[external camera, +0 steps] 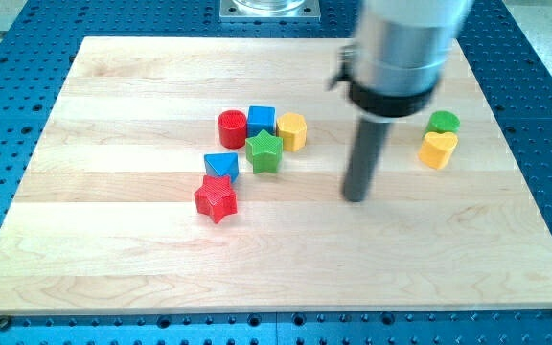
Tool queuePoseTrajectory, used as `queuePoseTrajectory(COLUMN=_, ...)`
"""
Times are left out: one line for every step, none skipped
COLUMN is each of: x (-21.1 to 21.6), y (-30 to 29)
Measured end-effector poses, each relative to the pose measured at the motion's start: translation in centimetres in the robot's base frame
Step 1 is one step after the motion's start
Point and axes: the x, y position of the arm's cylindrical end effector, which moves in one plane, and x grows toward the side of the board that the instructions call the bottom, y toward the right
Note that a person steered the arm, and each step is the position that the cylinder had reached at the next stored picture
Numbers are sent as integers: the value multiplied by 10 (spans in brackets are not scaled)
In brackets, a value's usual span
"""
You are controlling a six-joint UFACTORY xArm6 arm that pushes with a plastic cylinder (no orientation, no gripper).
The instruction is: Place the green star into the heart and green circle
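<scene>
The green star [264, 151] lies near the middle of the wooden board [113, 240], touching the yellow hexagon [292, 130] and just below the blue cube [262, 120]. The yellow heart [438, 149] and the green circle [443, 122] sit together at the view's right, the circle just above the heart. My tip [355, 197] rests on the board between the two groups, to the right of and slightly below the green star and to the lower left of the heart. It touches no block.
A red cylinder [232, 127] stands left of the blue cube. A blue triangle [222, 166] and a red star [216, 198] lie below and left of the green star. The board lies on a blue perforated table [8, 38].
</scene>
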Motion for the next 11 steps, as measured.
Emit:
queuePoseTrajectory(x=35, y=-88)
queuePoseTrajectory(x=60, y=-174)
queuePoseTrajectory(x=42, y=-224)
queuePoseTrajectory(x=23, y=-207)
queuePoseTrajectory(x=-15, y=-179)
queuePoseTrajectory(x=-40, y=-108)
queuePoseTrajectory(x=-55, y=-53)
queuePoseTrajectory(x=-65, y=-21)
queuePoseTrajectory(x=-84, y=-12)
queuePoseTrajectory(x=-85, y=57)
queuePoseTrajectory(x=-85, y=60)
